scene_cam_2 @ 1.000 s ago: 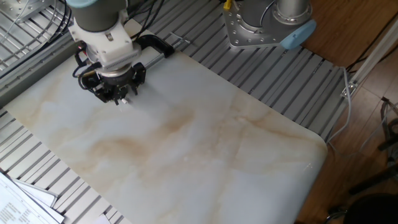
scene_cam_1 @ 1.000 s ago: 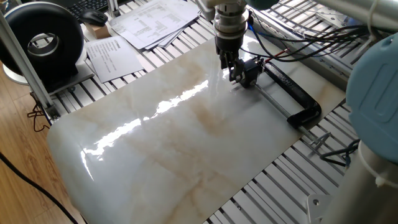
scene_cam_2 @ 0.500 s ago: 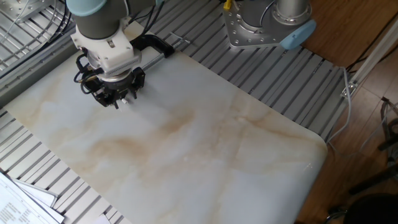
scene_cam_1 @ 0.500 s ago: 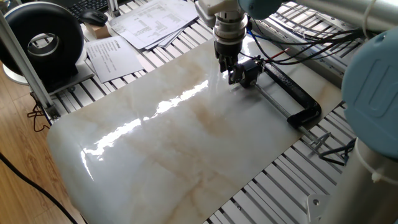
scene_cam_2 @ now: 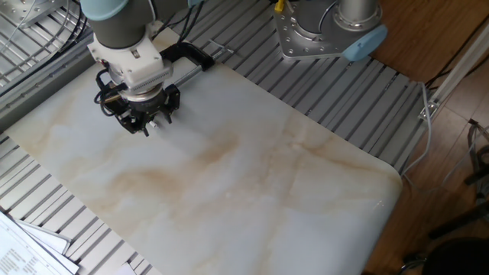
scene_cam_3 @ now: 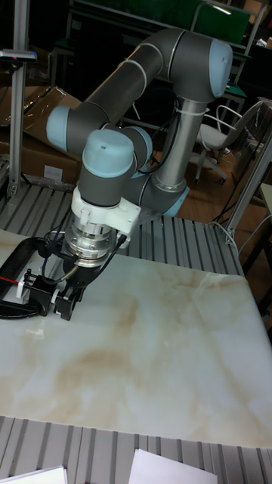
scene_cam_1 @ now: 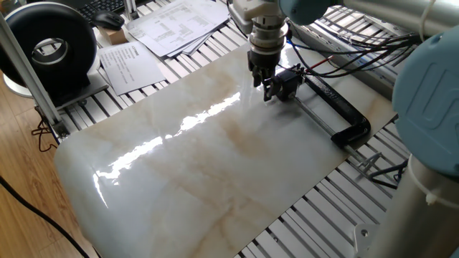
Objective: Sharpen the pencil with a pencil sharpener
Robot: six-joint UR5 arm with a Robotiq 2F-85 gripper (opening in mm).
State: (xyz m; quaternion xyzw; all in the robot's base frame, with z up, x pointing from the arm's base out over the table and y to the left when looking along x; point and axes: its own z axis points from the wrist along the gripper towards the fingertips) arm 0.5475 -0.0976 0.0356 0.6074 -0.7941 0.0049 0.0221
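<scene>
The pencil sharpener (scene_cam_1: 287,84) is a small black box on the far edge of the marble slab (scene_cam_1: 215,165), held down by a long black C-clamp (scene_cam_1: 344,111). My gripper (scene_cam_1: 262,80) points down right beside the sharpener, on its left, with the fingertips close to the slab. From the other side the gripper (scene_cam_2: 147,124) hides the sharpener. In the tall view the gripper (scene_cam_3: 66,301) stands just right of the sharpener (scene_cam_3: 39,287). I cannot make out the pencil in any view. The fingers are dark, and their state is unclear.
Papers (scene_cam_1: 172,25) and a round black device (scene_cam_1: 50,46) lie beyond the slab's left end. Cables (scene_cam_1: 344,43) run behind the clamp. The arm's base (scene_cam_2: 328,30) stands on the slatted table. The clamp (scene_cam_2: 187,55) reaches over the slab's edge.
The gripper has shifted only slightly beside the sharpener, staying low over the slab. The sharpener and the clamp have not moved.
</scene>
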